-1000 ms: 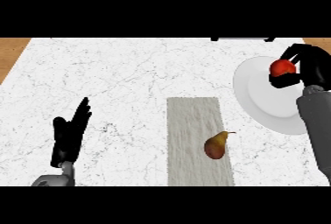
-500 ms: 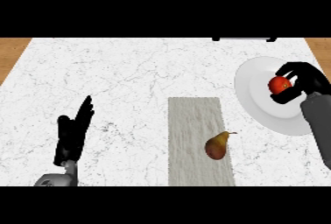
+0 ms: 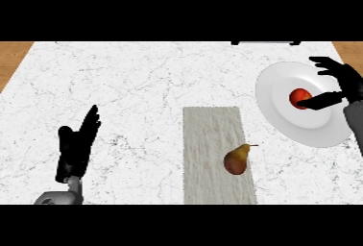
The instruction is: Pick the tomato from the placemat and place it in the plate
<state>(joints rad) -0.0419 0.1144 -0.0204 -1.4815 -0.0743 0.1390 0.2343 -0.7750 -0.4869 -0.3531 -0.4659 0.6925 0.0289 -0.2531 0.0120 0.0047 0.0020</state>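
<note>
White marble counter [image 3: 142, 81]: right hand [image 3: 339, 84] hung spread open over tomato [image 3: 300, 97], small, round, probably slippery, on the plate [image 3: 284, 120]; left hand [image 3: 77, 146] rested open.

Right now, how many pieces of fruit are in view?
2. The tomato lies in the white plate at the right, by the right hand. The pear lies on the placemat at centre. None seems hidden.

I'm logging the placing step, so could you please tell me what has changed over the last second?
The right hand carried the tomato from the plate's far edge to the middle of the plate, then opened and let it go. The left hand, pear and placemat stayed put.
</note>
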